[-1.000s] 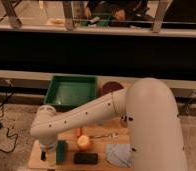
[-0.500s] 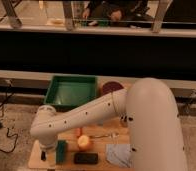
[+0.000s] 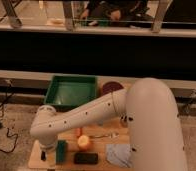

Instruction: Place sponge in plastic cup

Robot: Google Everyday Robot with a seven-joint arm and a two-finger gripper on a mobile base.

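The teal-green sponge (image 3: 61,150) stands on edge at the front left of the wooden table (image 3: 101,131). My gripper (image 3: 49,154) hangs at the end of the white arm (image 3: 86,117), right beside the sponge on its left, low over the table. A pale blue cloth lies at the front right of the table; I cannot tell where the plastic cup is.
A dark block (image 3: 85,158) lies right of the sponge, with an orange ball (image 3: 84,142) behind it. A fork (image 3: 109,135) lies mid-table. A green tray (image 3: 73,91) and a dark red plate (image 3: 112,87) stand at the back. My arm's large white body (image 3: 153,130) covers the right side.
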